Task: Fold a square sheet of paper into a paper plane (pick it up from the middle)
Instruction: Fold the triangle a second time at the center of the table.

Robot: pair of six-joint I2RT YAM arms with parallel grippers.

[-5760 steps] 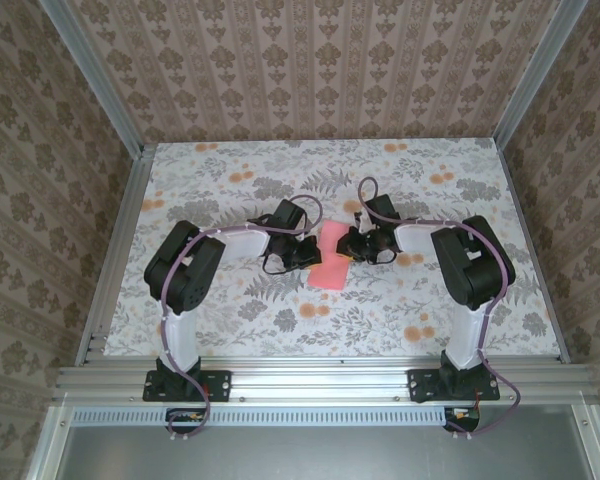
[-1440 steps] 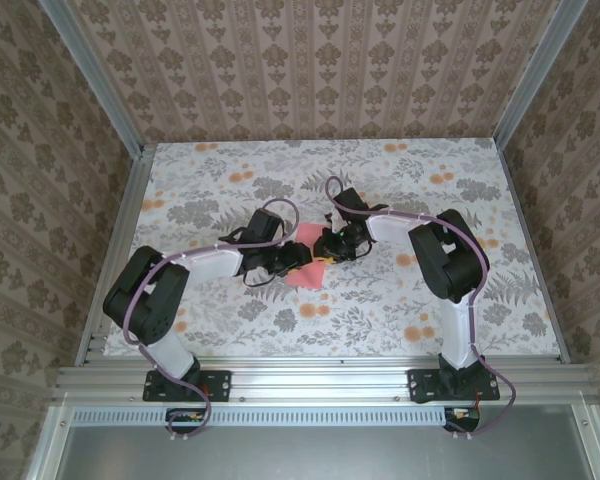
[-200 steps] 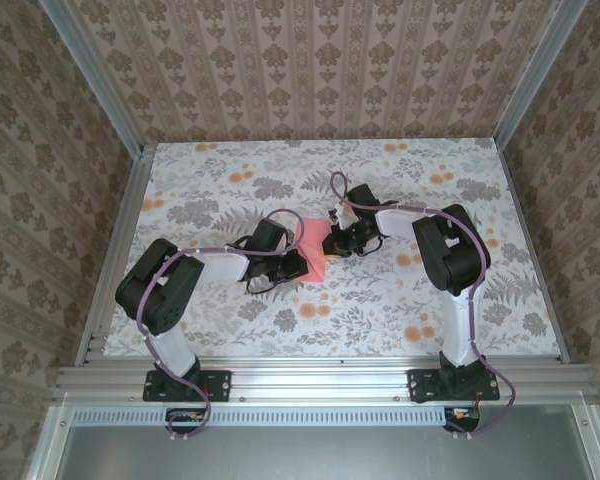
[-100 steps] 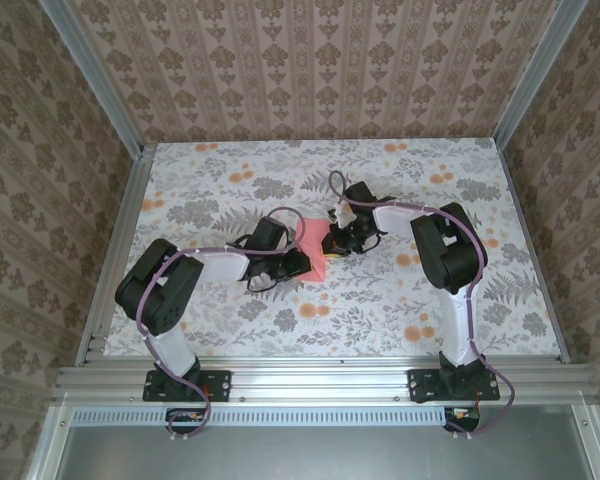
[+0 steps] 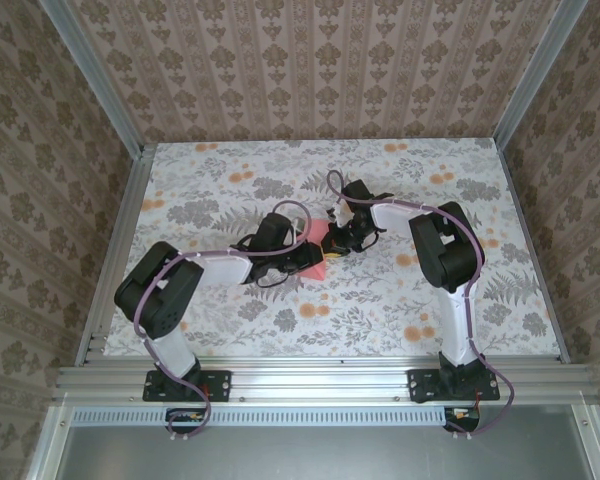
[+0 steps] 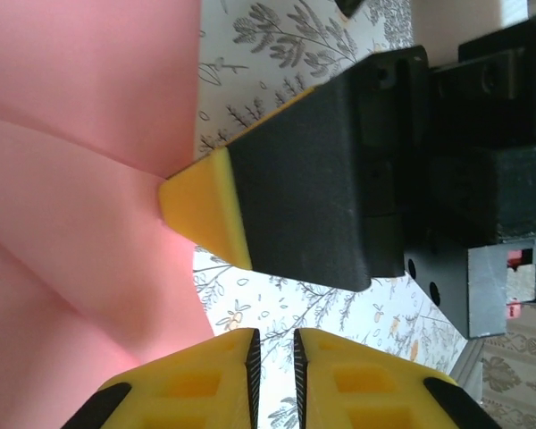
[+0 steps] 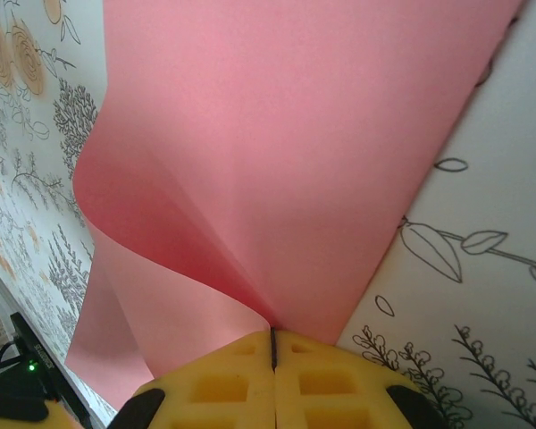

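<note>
On the counter (image 5: 460, 300) the square sheet of paper (image 7: 277, 152) shows less pink from above than half a second ago: the right tool (image 7: 272, 350) and left tool (image 6: 272, 357) have drawn closer mid-counter, buckling it into a raised fold (the centre crease starting, I judge). The right tool is clamped tight on that fold. The left is part open, with the sheet against one finger and no paper visible in the slit

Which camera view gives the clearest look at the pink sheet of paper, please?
The right wrist view: the sheet of paper spreads large there, curled, its lower part pinched in the right gripper. The left wrist view catches part of it; the top external view shows a small patch between the arms.
</note>
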